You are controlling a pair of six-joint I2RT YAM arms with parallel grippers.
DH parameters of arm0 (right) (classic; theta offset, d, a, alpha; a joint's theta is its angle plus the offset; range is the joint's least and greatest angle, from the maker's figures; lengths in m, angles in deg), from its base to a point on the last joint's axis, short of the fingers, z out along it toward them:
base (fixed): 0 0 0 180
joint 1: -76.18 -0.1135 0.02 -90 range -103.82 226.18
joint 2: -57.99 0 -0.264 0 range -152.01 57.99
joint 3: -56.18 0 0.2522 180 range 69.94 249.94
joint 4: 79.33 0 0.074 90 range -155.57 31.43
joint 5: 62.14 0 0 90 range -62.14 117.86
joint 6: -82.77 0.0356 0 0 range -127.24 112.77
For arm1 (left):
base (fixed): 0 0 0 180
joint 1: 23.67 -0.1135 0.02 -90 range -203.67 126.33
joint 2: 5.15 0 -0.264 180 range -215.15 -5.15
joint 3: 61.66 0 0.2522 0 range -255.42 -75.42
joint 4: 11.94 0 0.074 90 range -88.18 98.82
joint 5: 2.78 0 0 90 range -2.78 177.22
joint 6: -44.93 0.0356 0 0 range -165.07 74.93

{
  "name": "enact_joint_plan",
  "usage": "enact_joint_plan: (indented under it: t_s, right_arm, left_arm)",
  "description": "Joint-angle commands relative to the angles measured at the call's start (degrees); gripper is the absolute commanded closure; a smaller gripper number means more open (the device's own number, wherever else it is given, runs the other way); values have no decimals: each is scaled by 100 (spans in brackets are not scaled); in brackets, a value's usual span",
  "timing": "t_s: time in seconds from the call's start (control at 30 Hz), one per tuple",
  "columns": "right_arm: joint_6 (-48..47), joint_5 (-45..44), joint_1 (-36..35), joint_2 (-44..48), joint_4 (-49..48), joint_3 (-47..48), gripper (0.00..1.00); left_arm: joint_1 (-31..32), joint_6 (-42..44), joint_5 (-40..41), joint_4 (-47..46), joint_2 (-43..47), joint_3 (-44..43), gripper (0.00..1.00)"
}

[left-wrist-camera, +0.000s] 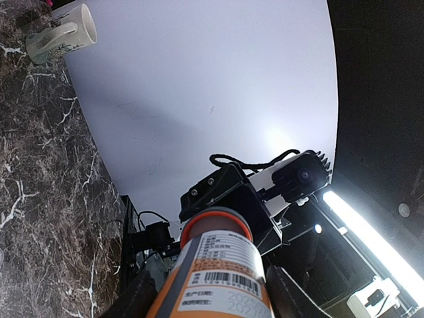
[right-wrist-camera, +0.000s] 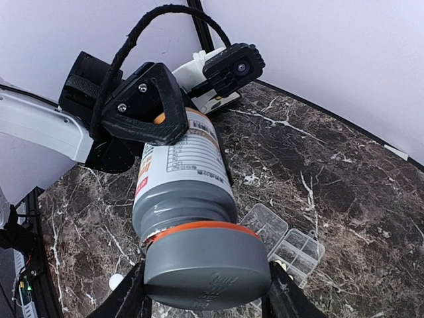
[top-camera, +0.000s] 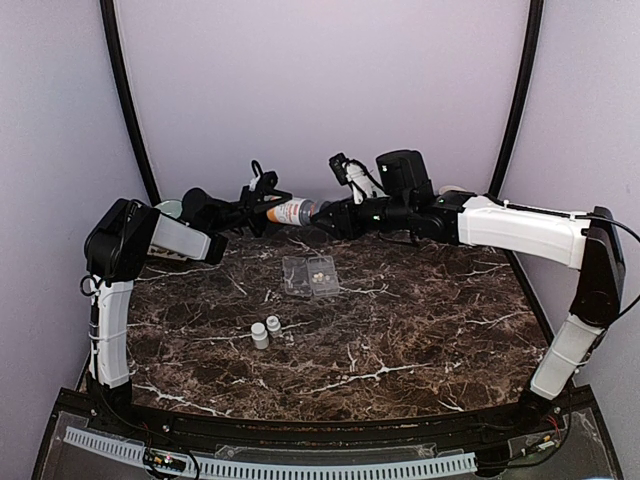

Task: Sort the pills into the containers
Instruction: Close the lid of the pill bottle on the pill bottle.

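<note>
**Ana:** Dark marble tabletop [top-camera: 420, 330], pale backdrop behind it. Where does everything sit?

**Ben:** The clear pill box [top-camera: 310, 275] lies open mid-table, well apart from both arms. A few pale pills [top-camera: 318, 273] rest inside it, in the right-hand half, but I can't tell which compartment. Two small white bottles [top-camera: 266, 330] stand nearer the bases.

**Ana:** And the arms?

**Ben:** They meet at the back, above the table. The left gripper [top-camera: 265, 208] is clamped half-wide round the body of the orange bottle [top-camera: 290, 211]. The right gripper [top-camera: 322, 215] is closed about as wide on its grey cap [right-wrist-camera: 205, 265].

**Ana:** How will the pills handle?

**Ben:** I'd guess they're hard, very light and quick to roll on that slick stone. They look too small to pinch reliably, so tipping them out seems safer. The box looks thin and light, likely to skid, so I'd steady it by a rim.

**Ana:** Do the views differ?

**Ben:** The right wrist camera shows the cap seated between its fingers, with the box's dividers below it. The left wrist camera shows the barcode label and a mug [left-wrist-camera: 63, 33] on the table by the backdrop. Both the overhead view and the right wrist view show the pills.
</note>
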Motion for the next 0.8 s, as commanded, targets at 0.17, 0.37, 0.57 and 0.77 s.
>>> enact_joint_plan:
  t_s: [0.17, 0.37, 0.57, 0.77]
  right_arm:
    - [69, 360, -128, 162, -274, -64, 61]
    - [63, 366, -133, 127, -283, -34, 61]
    - [-18, 193, -124, 160, -226, 5, 61]
    - [-56, 82, -91, 180, -241, 14, 61]
  left_arm:
    - [-14, -27, 135, -797, 189, -251, 100]
    - [-18, -57, 100, -797, 152, -305, 100]
    - [-21, -40, 40, -797, 156, -257, 100]
    - [-18, -35, 33, -797, 158, -256, 100]
